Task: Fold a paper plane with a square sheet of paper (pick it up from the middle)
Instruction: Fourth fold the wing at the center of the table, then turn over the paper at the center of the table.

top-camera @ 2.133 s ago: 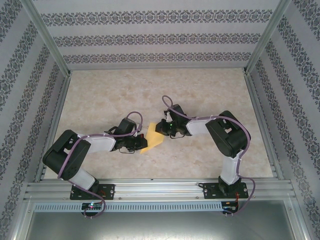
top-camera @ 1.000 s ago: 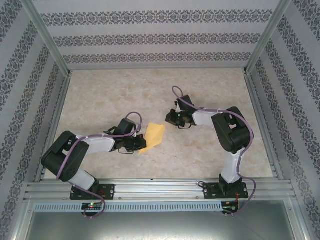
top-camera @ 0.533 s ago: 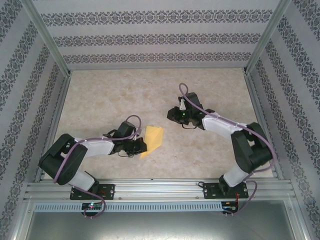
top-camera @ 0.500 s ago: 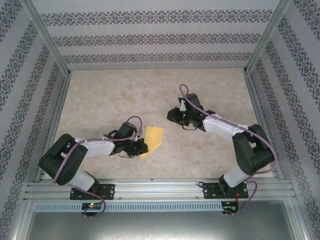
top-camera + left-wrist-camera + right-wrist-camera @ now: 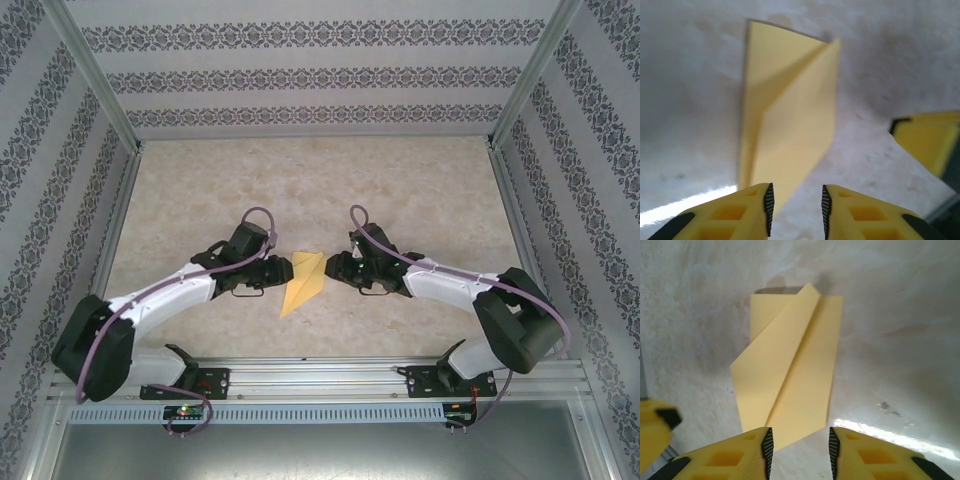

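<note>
The left gripper (image 5: 796, 212) has its yellow fingers (image 5: 735, 220) spread, with a bare gap between the ribbed pads and nothing pinched. The sheet of paper (image 5: 790, 120), yellow and folded with a diagonal flap across it, lies flat just ahead of them, its near corner reaching the inner edge of one pad. The right gripper (image 5: 799, 455) faces it from the other side, its fingers likewise parted and holding nothing; in its wrist view the sheet's near edge ends right at the gap between the pads. From above, the two grippers flank the sheet, one at each long side, so close that I cannot tell whether they touch it. The sheet rests on the table (image 5: 300, 180), midway between its left and right edges and nearer the near edge than the far one
</note>
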`<action>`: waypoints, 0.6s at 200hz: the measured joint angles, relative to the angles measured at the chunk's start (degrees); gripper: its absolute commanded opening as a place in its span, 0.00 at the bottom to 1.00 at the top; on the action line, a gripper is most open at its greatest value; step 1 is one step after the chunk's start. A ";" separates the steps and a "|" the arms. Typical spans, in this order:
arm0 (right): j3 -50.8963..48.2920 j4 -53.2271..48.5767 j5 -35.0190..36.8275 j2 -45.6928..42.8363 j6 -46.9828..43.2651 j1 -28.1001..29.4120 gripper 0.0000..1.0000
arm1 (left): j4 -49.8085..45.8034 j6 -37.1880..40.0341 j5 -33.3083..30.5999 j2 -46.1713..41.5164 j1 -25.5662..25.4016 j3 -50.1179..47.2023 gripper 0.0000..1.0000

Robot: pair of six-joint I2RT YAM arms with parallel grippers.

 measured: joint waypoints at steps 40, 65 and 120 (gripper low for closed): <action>0.28 1.64 1.79 4.22 3.21 3.87 0.39 | -2.47 4.44 0.20 9.79 0.66 3.93 0.35; 0.39 2.27 2.99 5.51 4.57 4.98 0.38 | -2.73 5.97 0.24 12.68 0.66 4.63 0.35; 0.76 2.45 5.09 5.53 5.75 5.92 0.38 | -2.49 6.82 2.84 16.00 0.98 4.66 0.31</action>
